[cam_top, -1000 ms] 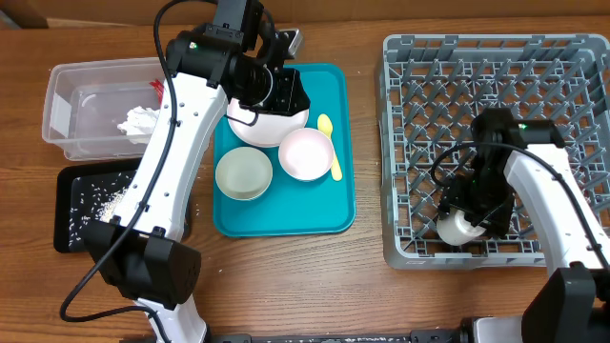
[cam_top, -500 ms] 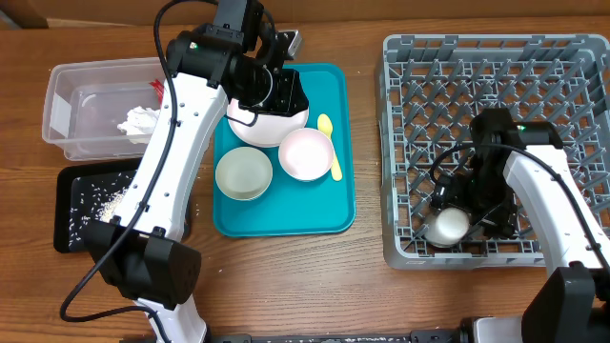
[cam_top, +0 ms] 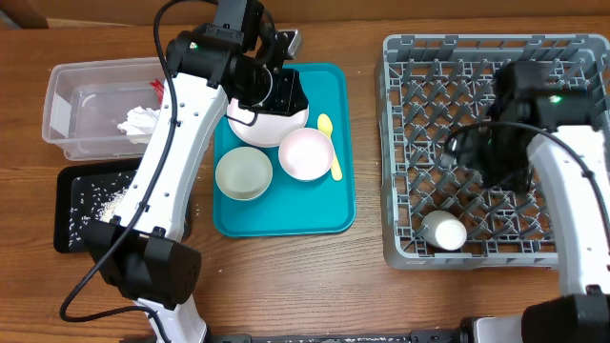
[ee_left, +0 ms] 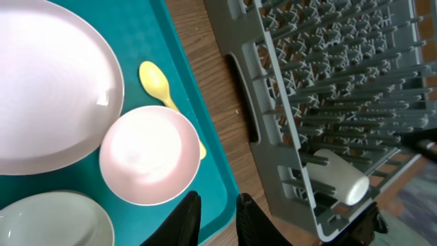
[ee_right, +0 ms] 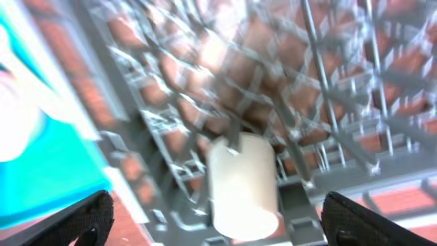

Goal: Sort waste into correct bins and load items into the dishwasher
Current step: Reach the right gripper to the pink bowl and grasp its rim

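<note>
- My right fingers (cam_top: 474,157) are spread wide and hold nothing. They hang over the grey dish rack (cam_top: 392,143), above the white cup (cam_top: 444,231) and clear of it.
- The cup lies tipped on its side among the pegs on the rack's lattice floor, in the rack's near left corner. My right wrist view is blurred, but it shows the cup below me, with open space on both sides of it.
- The rack fills the right end of the table (cam_top: 372,286), with its far edge close to the table's far edge.
- My left fingers (ee_left: 186,220) are set narrow, with only a slim gap and nothing between them. They hover over the far end of the teal tray (cam_top: 329,205), at the round plate (cam_top: 267,129). They do not touch it.
- The plate sits at the far edge of the teal tray, partly hidden under my left arm.
- A pink bowl (cam_top: 305,154) stands just nearer than the plate, toward the tray's right edge. A pale bowl (cam_top: 243,174) stands beside it, toward the tray's left edge.
- A yellow spoon (cam_top: 329,143) lies along the tray's right edge, and its handle runs past the pink bowl's rim.
- A clear tub (cam_top: 57,114) stands at the table's far left, with a crumpled napkin (cam_top: 138,122) and a red wrapper (cam_top: 155,88) inside it.
- Just nearer than the tub, at the table's left edge, a black tray (cam_top: 71,233) holds scattered rice grains (cam_top: 110,200).
</note>
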Robot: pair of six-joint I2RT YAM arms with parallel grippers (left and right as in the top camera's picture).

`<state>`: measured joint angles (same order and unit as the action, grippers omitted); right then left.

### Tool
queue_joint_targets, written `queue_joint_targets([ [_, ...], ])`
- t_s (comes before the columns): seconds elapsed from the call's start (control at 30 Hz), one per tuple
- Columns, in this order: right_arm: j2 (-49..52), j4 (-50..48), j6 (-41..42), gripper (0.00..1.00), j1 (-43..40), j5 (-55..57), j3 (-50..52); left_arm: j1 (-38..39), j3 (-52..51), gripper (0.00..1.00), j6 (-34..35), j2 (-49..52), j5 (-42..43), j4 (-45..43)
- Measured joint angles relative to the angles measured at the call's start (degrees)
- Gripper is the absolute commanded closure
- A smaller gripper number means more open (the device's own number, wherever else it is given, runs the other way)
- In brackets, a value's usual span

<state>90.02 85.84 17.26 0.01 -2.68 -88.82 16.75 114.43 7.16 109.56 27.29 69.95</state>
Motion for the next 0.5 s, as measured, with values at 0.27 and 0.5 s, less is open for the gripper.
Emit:
queue_joint_targets([
  [0.27, 0.52, -11.41, -0.87, 0.04, 8.41, -7.69, -4.39, -5.38, 0.13, 0.75, 1.40, 0.00, -2.14, 0.04],
  [0.5, 7.28, -22.12, 2.10, 0.23, 19.21, -10.01, -4.57, -17.70, 2.71, 0.47, 1.86, 0.00, -2.84, 0.85],
])
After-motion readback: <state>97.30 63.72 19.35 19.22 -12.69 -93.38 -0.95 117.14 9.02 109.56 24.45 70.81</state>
